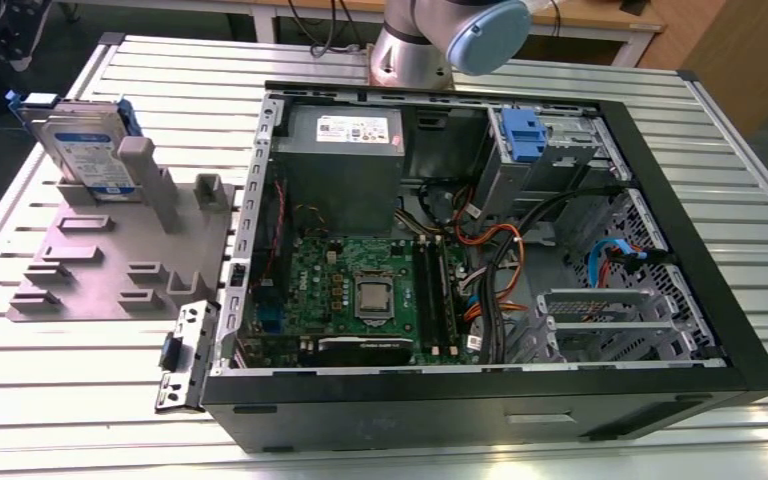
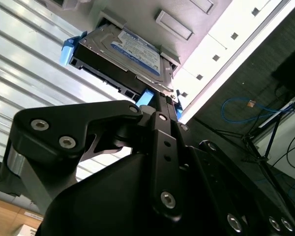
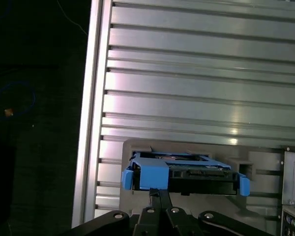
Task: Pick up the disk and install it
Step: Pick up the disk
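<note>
The disk (image 1: 87, 145) stands upright on its edge in a grey slotted holder (image 1: 104, 270) at the exterior view's left, its white and blue label facing out and a blue bracket around it. In the second wrist view the disk (image 2: 132, 51) lies just beyond my gripper (image 2: 160, 98). In the first wrist view I look down on the disk's (image 3: 182, 172) blue-framed upper edge, with my gripper (image 3: 158, 194) close before it. The thin black fingers lie together, shut, with nothing between them.
An open black computer case (image 1: 704, 230) lies on the slatted metal table (image 1: 37, 400), to the exterior view's right of the holder. Inside are a motherboard (image 1: 371, 290), a grey power supply box (image 1: 344, 150), cables and a drive bay with a blue tab (image 1: 524, 135).
</note>
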Controlling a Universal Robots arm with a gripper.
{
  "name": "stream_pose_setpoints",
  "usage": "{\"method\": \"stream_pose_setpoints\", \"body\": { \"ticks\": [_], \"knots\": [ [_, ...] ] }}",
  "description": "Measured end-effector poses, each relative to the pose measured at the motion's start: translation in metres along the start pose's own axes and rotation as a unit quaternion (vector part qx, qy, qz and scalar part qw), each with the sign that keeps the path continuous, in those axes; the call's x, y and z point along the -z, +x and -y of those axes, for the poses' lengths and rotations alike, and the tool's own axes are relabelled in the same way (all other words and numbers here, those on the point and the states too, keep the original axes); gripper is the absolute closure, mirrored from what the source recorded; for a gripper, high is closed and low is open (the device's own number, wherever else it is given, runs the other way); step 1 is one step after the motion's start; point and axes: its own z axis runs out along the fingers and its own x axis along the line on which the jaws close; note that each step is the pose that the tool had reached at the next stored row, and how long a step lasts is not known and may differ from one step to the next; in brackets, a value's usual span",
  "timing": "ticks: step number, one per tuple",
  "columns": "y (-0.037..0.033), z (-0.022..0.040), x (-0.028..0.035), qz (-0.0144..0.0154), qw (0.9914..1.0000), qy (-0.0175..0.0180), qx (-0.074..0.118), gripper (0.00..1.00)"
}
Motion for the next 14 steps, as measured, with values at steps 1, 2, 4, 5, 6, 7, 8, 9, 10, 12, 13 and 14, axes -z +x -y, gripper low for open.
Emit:
{"method": "stream_pose_setpoints", "body": {
  "ticks": [1,2,4,5,6,7,8,9,10,12,13,14],
  "knots": [
    [0.0000,0.0000,0.0000,-0.0002,0.99999,-0.0001,0.004,0.89],
    [0.0000,0.0000,0.0000,-0.0004,0.99997,-0.0002,0.008,0.89],
    [0.0000,0.0000,0.0000,-0.0005,0.99994,-0.0002,0.011,0.89],
    [0.0000,0.0000,0.0001,-0.0006,0.99994,-0.0002,0.011,0.89],
    [0.0000,0.0000,0.0000,-0.0005,0.99994,-0.0002,0.011,0.89],
    [0.0000,0.0000,0.0000,-0.0006,0.99994,-0.0002,0.011,0.89],
    [0.0000,0.0000,0.0000,-0.0005,0.99994,-0.0002,0.011,0.89],
    [0.0000,0.0000,0.0000,-0.0005,0.99994,-0.0002,0.011,0.89],
    [0.0000,0.0000,0.0000,-0.0005,0.99994,-0.0002,0.011,0.89],
    [0.0000,0.0000,0.0000,-0.0005,0.99994,-0.0002,0.011,0.89],
    [0.0000,0.0000,0.0001,-0.0006,0.99994,-0.0002,0.011,0.89],
    [0.0000,0.0000,0.0000,-0.0005,0.99994,-0.0002,0.011,0.89]
  ]
}}
